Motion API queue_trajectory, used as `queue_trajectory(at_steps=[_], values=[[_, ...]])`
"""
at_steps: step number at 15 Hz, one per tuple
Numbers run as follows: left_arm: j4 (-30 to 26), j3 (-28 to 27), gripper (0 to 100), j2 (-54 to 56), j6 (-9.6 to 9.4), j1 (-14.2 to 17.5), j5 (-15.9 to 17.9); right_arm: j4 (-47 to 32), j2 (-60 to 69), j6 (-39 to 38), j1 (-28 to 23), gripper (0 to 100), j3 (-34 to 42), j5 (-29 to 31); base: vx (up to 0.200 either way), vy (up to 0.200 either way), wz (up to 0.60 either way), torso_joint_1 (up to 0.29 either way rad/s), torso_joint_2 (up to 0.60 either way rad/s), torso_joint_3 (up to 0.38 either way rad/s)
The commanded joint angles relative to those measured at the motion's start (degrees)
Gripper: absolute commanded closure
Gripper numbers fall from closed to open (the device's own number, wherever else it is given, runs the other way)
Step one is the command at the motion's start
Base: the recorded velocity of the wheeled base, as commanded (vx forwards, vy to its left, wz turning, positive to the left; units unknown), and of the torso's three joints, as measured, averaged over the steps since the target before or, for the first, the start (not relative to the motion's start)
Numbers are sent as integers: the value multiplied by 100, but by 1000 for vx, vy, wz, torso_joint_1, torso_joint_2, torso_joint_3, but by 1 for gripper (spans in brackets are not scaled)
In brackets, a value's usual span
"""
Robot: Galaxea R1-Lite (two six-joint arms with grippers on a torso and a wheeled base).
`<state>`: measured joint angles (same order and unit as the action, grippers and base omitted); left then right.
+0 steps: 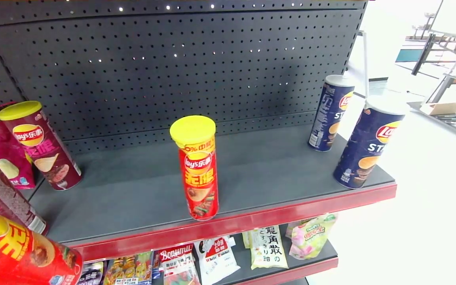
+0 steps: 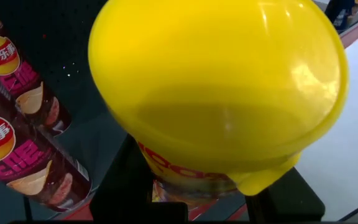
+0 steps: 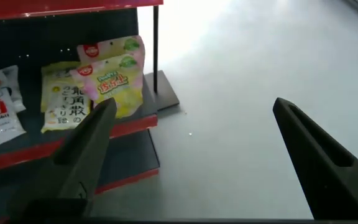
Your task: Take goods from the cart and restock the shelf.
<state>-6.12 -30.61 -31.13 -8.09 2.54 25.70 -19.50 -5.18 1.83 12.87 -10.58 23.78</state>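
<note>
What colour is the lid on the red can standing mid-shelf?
Yellow: the lid tops the red can, and it shows best in the head view.

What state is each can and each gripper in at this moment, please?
left gripper: shut on the held red can.
held red can: lid on, tilted.
right gripper: open, empty.
middle red can: upright on the shelf, lid on.
rear blue can: upright, lid on.
front blue can: upright, lid on.
rear maroon can: upright, lid on.
</note>
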Motion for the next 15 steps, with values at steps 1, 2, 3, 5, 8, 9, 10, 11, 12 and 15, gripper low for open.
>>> queue_trajectory(at_steps=[1, 2, 3, 5, 8, 9, 10, 11, 12, 15], values=[[-3, -24, 100, -42, 62, 1, -12, 131, -36, 2, 5, 0, 74, -84, 0, 0, 0, 0, 0, 0], [6, -24, 100, -86, 106, 1, -12, 492, -36, -16, 22, 0, 197, -234, 0, 0, 0, 0, 0, 0], [6, -77, 100, -156, 115, 1, -21, 1344, -36, -16, 22, 0, 496, -832, 0, 0, 0, 0, 0, 0], [32, -173, 100, -279, 124, 1, -12, 1933, -36, 19, 22, 0, 777, -1315, 0, 0, 0, 0, 0, 0], [392, -191, 100, -560, 150, 1, -3, 2135, -27, -192, 75, 0, 1014, -2150, 0, 0, 0, 0, 0, 0], [471, -182, 100, -631, 159, 1, -3, 2012, -27, -306, 84, 0, 1058, -2598, 0, 0, 0, 0, 0, 0], [515, -165, 100, -657, 159, 1, -3, 1933, -27, -174, 84, 0, 1058, -2633, 0, 0, 0, 0, 0, 0], [524, -156, 100, -657, 159, 1, -3, 1933, -44, -165, 93, 0, 1058, -2633, 0, 0, 0, 0, 0, 0], [524, -156, 100, -648, 159, 1, -3, 1933, -88, -165, 145, 0, 1058, -2642, 0, 0, 0, 0, 0, 0], [533, -156, 100, -639, 168, 1, -3, 1942, -18, -183, 172, 0, 1058, -2624, 0, 0, 0, 0, 0, 0]])
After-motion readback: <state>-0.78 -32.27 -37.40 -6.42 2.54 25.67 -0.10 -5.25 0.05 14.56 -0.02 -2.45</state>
